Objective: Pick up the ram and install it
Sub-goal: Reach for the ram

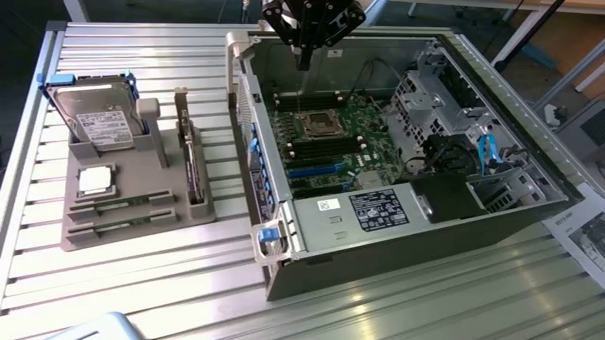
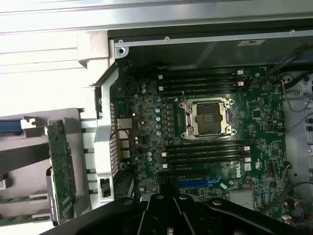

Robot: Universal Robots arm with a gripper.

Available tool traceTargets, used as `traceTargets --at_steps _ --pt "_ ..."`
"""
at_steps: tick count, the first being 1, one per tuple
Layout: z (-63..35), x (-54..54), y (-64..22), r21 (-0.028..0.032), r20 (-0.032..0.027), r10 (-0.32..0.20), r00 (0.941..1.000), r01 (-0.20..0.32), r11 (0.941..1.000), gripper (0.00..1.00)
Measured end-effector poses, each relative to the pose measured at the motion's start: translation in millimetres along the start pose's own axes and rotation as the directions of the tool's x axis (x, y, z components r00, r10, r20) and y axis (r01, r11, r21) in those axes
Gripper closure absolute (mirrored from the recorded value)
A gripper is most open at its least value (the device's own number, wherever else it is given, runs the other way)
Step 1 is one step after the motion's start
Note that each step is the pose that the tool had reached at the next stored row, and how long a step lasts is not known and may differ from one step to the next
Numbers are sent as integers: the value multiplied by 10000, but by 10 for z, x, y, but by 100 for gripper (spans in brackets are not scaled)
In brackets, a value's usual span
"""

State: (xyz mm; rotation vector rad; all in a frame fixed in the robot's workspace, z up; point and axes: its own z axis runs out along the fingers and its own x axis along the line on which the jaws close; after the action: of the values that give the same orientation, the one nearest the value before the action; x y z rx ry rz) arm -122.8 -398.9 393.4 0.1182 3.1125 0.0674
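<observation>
While the gripper (image 1: 304, 64) hangs above the far edge of the open computer case (image 1: 529, 113), its fingers are drawn together into a narrow dark point, pinched on nothing and touching nothing. It sits over the motherboard (image 1: 345, 138), well apart from the holder (image 1: 142, 170) on the slatted metal table (image 1: 123, 283).

From the exterior view, the whole layout is plain. The gray holder stands at that view's left, beside the case. A ram stick (image 1: 123, 204) and a second ram stick (image 1: 119, 224) lie flat in 2 parallel slots along its near edge. Just behind them rests the square silver processor chip (image 1: 95, 180). A hard drive (image 1: 95, 120) stands upright at the back, and a dark expansion card (image 1: 194, 173) stands on edge along the side nearest the case. Blue cables (image 1: 487, 152) run inside the case at the view's right.

Looking straight down, the wrist view gives the board's detail. The open processor socket (image 2: 205, 117) sits in its metal frame. It lies between 2 banks of long dark memory slots (image 2: 205, 152), with a blue slot (image 2: 195, 182) beyond 1 bank. The gripper's black linkage (image 2: 166, 215) crosses the edge of this view.
</observation>
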Motion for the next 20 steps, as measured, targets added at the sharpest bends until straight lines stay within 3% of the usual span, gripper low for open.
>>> traceTargets --at_steps 20 --pt "-6 243 -19 -1 0 -2 10000 2 10000 90"
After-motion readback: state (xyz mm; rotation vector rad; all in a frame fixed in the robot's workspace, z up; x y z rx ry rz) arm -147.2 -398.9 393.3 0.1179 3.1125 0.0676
